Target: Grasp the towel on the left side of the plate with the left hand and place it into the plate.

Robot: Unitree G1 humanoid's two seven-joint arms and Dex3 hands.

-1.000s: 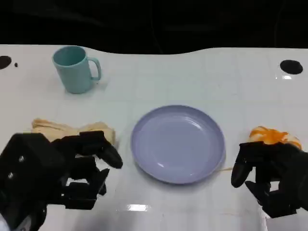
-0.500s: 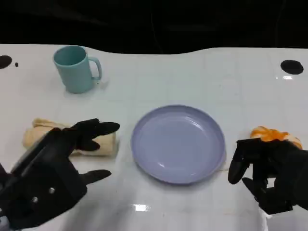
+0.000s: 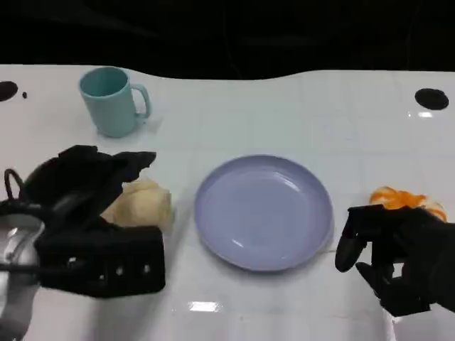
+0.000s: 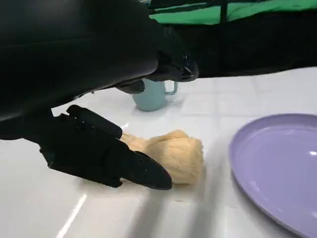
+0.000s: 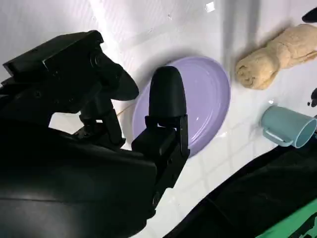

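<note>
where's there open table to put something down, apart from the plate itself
Bare table lies behind the purple plate and right of the teal mug, running to the far edge. It is crowded left of the plate around the rolled towel and left robot hand.

A white bench point(image 3: 284, 106) with a faint grid of lines is seen against a dark background. A lavender plate point(image 3: 264, 212) is set near its middle. A rolled beige towel point(image 3: 138, 204) lies just left of the plate, apart from it. A light blue mug point(image 3: 111, 101) stands upright farther back on the left. An orange object point(image 3: 402, 199) lies right of the plate.
</note>
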